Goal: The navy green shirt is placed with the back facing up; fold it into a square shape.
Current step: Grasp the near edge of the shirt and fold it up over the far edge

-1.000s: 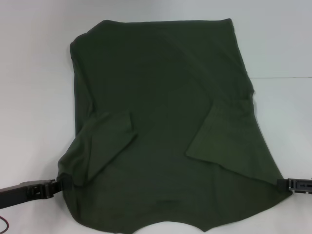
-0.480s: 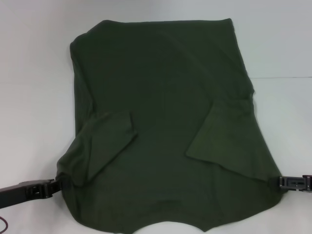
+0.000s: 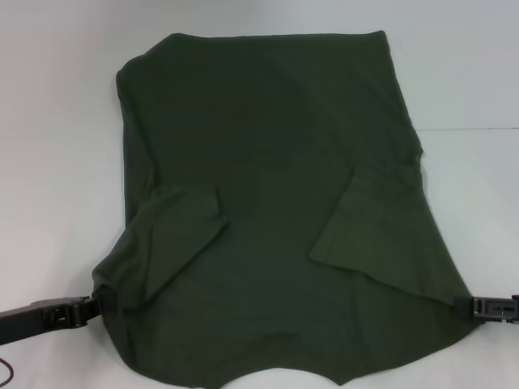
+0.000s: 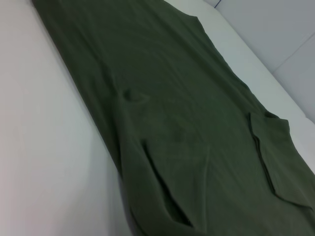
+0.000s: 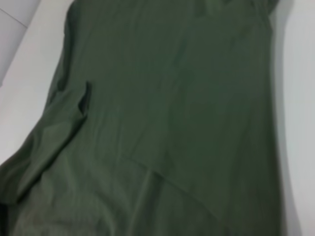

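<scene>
R gripper (image 3: 464, 308) backed off slightly along table's (image 3: 57, 162) near edge — navy green shirt (image 3: 276, 162) corner not pinched; L gripper (image 3: 96, 304) unmoved, apparently clamping opposite corner. Sleeves folded in; lengthwise fold pending.

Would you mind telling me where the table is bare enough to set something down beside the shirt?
Bare table runs along the navy green shirt on the robot's left, again on its right, and as a strip beyond the far hem. The near corners are crowded: the left gripper and right gripper sit at the shirt's edges there.
</scene>
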Robot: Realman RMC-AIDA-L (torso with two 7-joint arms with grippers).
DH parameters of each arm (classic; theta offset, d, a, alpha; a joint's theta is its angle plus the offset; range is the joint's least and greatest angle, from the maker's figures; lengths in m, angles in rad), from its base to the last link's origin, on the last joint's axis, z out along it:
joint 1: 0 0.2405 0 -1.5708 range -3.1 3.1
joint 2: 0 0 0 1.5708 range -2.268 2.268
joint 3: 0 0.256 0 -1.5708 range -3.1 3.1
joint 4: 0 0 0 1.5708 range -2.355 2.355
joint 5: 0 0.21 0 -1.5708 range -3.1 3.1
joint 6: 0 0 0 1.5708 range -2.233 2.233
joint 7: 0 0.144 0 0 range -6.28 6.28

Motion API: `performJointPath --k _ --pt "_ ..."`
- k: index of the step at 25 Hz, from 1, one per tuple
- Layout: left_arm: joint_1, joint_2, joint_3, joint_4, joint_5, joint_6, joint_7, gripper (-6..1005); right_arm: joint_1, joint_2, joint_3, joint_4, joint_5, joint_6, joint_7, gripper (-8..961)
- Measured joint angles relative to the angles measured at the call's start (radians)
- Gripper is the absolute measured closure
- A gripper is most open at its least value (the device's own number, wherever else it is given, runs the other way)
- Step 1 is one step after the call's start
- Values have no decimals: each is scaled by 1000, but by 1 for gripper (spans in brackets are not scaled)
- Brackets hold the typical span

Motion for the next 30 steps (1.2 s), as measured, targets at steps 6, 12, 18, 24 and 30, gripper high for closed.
performJointPath --k 6,12,18,24,30 --pt "-1 0 3 -1 -2 -10 0 978 -5 0 3 9 -9 3 1 111" --pt "-1 0 4 -1 -4 -11 0 976 1 8 3 12 -10 11 1 127" --pt "-1 0 0 -1 -5 -11 2 976 17 18 -1 13 -10 11 2 143" --pt "0 1 -1 -1 -5 -14 3 975 25 21 -3 13 -10 1 2 159" --pt "-1 1 -2 -1 -5 -15 3 977 17 16 1 17 -11 4 10 176"
